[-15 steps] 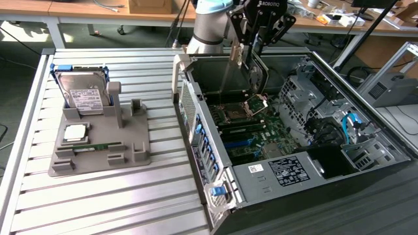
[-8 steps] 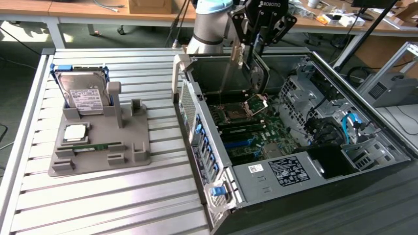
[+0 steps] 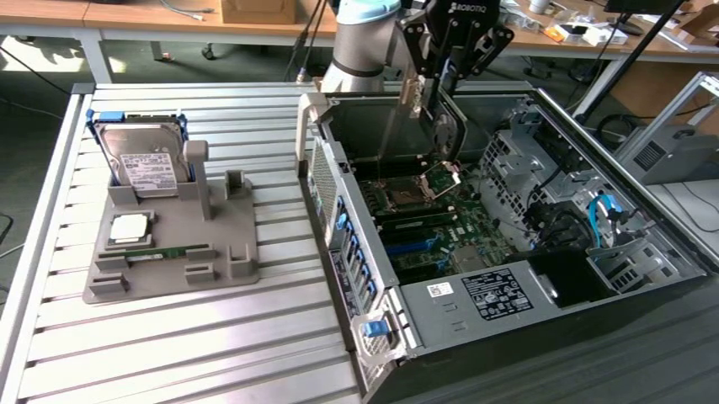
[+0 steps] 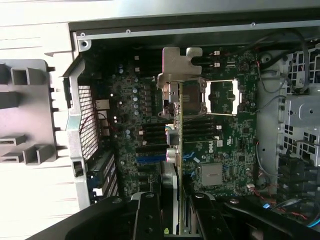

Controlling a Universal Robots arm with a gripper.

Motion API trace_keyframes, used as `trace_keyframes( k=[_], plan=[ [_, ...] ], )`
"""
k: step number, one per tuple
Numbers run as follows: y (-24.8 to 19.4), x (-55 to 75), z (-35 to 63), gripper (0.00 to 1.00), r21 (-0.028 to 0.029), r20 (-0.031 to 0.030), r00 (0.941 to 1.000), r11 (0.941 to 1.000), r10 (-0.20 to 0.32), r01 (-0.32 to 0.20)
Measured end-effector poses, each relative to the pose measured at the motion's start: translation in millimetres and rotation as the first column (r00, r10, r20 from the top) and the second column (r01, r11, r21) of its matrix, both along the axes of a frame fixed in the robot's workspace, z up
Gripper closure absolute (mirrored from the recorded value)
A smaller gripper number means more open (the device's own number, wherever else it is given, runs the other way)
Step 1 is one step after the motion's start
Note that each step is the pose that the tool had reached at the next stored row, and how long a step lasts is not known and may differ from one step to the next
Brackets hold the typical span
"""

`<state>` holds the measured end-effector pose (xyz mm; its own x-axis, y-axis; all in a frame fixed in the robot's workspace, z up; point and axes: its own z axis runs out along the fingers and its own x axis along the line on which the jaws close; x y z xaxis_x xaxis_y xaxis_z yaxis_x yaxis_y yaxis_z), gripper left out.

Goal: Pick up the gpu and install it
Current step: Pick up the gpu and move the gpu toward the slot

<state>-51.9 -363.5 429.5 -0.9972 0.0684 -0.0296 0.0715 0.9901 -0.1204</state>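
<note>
The gripper [image 3: 439, 80] hung from the arm over the far part of the open computer case [image 3: 337, 194], its fingers [image 4: 146, 212] pinched on the gpu [image 3: 446, 135], which ran edge-on between them in the wrist view. The card was held upright inside the case's opening, above the motherboard [image 3: 433, 240] and close to the bare processor socket [image 3: 407, 198]. Its metal end bracket [image 4: 180, 67] pointed away from the gripper, toward the case's far wall. The card's lower edge seemed to be clear of the board, though the angle made that hard to judge. On the exterior view's left, well apart from the case, a grey holder [image 3: 168, 269] sat on the slatted table [image 3: 168, 353]. It carried a silver hard drive [image 3: 146, 164] standing tilted at its far end and a slim green memory stick [image 3: 163, 252] lying nearer the front.
</note>
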Motion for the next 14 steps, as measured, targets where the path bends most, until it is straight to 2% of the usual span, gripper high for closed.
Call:
trace_keyframes(
  k=[14],
  plan=[
    [0.0,9.6,-0.7,0.73,0.0,-0.0007,1.0,1.0,0.0,0.0]
  ],
)
